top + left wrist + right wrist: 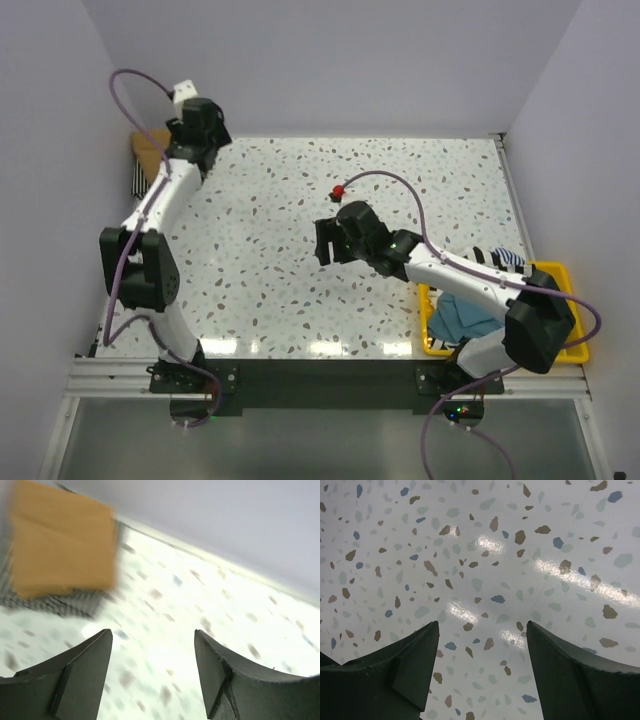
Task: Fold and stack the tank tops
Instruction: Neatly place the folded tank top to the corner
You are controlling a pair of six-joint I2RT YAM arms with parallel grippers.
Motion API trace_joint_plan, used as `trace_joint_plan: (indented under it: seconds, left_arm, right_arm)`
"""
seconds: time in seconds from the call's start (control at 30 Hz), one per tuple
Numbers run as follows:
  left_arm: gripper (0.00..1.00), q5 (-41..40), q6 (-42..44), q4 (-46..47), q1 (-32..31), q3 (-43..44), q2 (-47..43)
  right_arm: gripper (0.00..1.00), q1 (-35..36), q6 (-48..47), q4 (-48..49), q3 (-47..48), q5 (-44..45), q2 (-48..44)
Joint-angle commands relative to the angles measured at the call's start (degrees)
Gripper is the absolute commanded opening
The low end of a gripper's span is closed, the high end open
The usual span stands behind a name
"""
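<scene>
A folded tan-brown tank top (150, 150) lies on a folded thin-striped tank top (137, 180) at the table's far left corner. The blurred left wrist view shows the same pair, the tan top (60, 545) over the striped one (55, 602), up and to the left of my left gripper (152, 635). That gripper is open and empty, just right of the stack. My right gripper (325, 243) hangs open over bare table at the centre, with nothing between its fingers (420, 655). A teal top (465, 315) and a broad-striped top (500, 258) lie in the yellow bin.
The yellow bin (560, 272) stands at the near right edge, partly under the right arm. Grey walls close in the table on the left, back and right. A red cap (338, 191) hangs on the right arm's cable.
</scene>
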Motion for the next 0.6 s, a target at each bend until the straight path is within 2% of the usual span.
trace_joint_plan:
  seconds: [0.0, 0.03, 0.13, 0.23, 0.37, 0.57]
  left_arm:
    - [0.71, 3.8, -5.7, 5.1, -11.6, -14.1, -14.0]
    - [0.7, 3.5, -5.8, 5.6, -14.2, -19.9, -16.5]
    - [0.7, 0.7, -4.2, 3.9, -27.8, -29.9, -26.5]
    - [0.7, 0.8, -6.6, 2.1, -35.3, -38.8, -33.1]
    - [0.7, 3.8, -8.7, 2.6, -41.0, -46.9, -39.6]
    - [0.7, 14.7, -6.7, 1.9, -42.4, -49.8, -42.0]
  right_arm:
    - [0.75, -0.7, 1.3, -5.2, 0.5, 6.6, -5.2]
    - [0.75, -0.7, 1.8, -6.3, 0.4, 7.8, -6.9]
    - [0.77, -0.8, 3.3, -9.6, -1.2, 11.2, -12.3]
    - [0.78, -0.9, 5.4, -11.0, -4.7, 13.6, -16.9]
    - [0.79, -0.8, 8.9, -12.9, -10.4, 16.0, -24.4]
    - [0.79, -0.8, 9.8, -13.3, -15.8, 19.4, -30.7]
